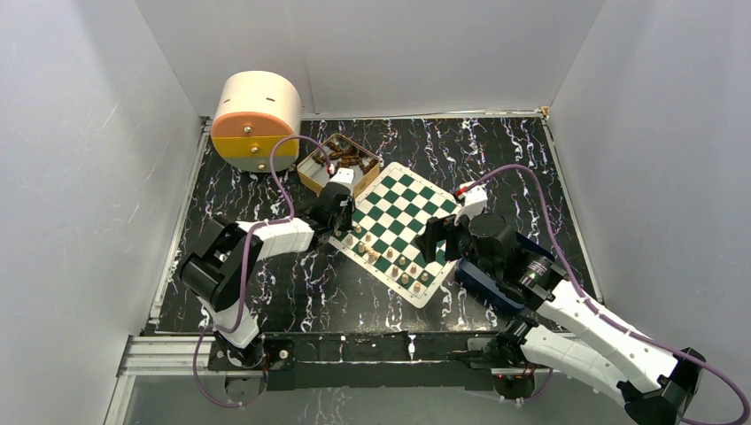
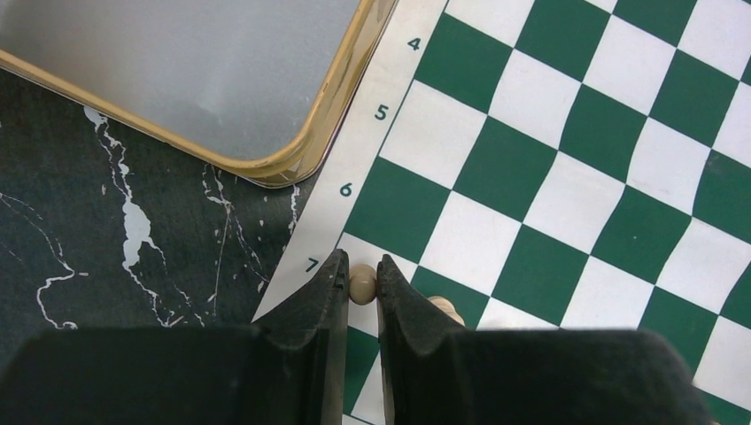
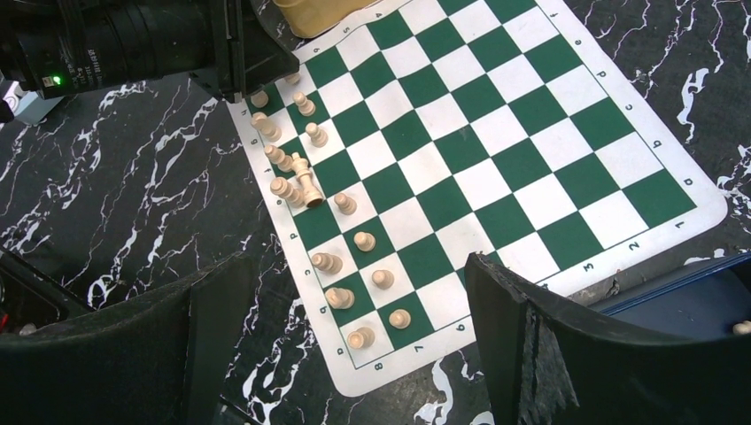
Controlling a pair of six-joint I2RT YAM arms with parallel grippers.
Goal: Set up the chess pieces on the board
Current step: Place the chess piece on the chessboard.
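Note:
The green and white board (image 1: pixel 403 212) lies at an angle in the middle of the table. Several tan chess pieces (image 3: pixel 354 239) stand in two rows along its near-left edge, and one tall piece (image 3: pixel 306 184) leans over among them. My left gripper (image 2: pixel 363 270) is shut on the round head of a tan pawn (image 2: pixel 363 283) over a white square by the "7" mark. A second piece (image 2: pixel 447 308) peeks out beside its right finger. My right gripper (image 3: pixel 354 261) hangs open above the board's right-hand edge, holding nothing.
A gold-rimmed box (image 1: pixel 341 161) with dark pieces sits at the board's far-left corner, its rim (image 2: pixel 305 155) close to my left gripper. A tan and orange cylinder (image 1: pixel 255 119) stands at the back left. A dark blue tray (image 3: pixel 682 279) lies under my right arm.

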